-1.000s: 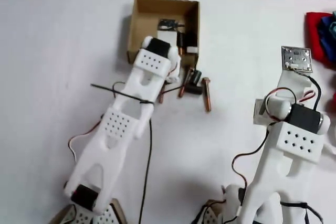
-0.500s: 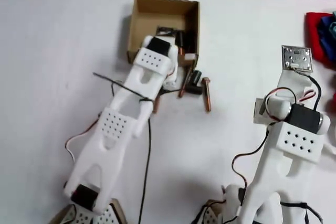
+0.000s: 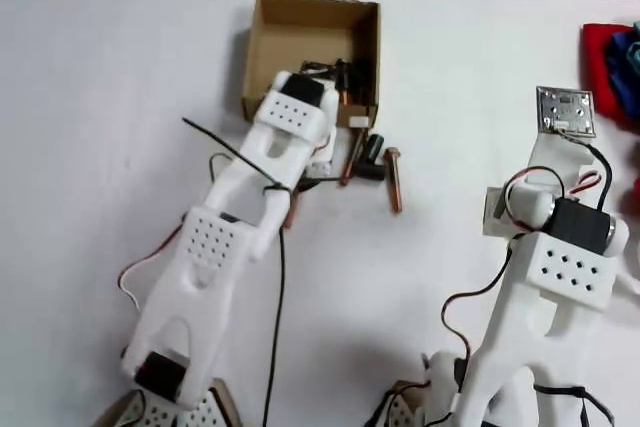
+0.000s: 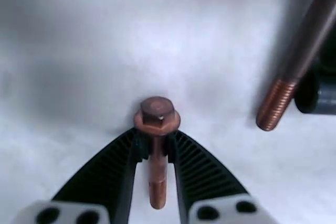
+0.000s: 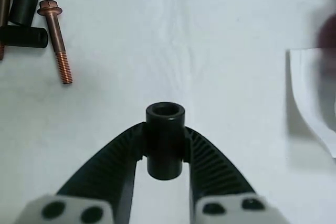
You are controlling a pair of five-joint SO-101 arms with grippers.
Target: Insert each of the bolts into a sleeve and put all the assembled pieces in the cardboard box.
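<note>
My left gripper is shut on the shank of a copper bolt, whose hex head sticks out past the fingertips. In the high view that bolt peeks from under the left arm, in front of the cardboard box. A second bolt and black sleeves lie just before the box, and a third bolt lies to their right. My right gripper is shut on an upright black sleeve, hollow end up, over bare table.
A red cloth lies at the table's right edge. A metal plate sits at the right arm's tip. A white sheet lies near the right gripper. The table's left side is bare white.
The left arm has drawn back toward its base, carrying the held bolt away from the pile by the box. The right arm has kept still.
</note>
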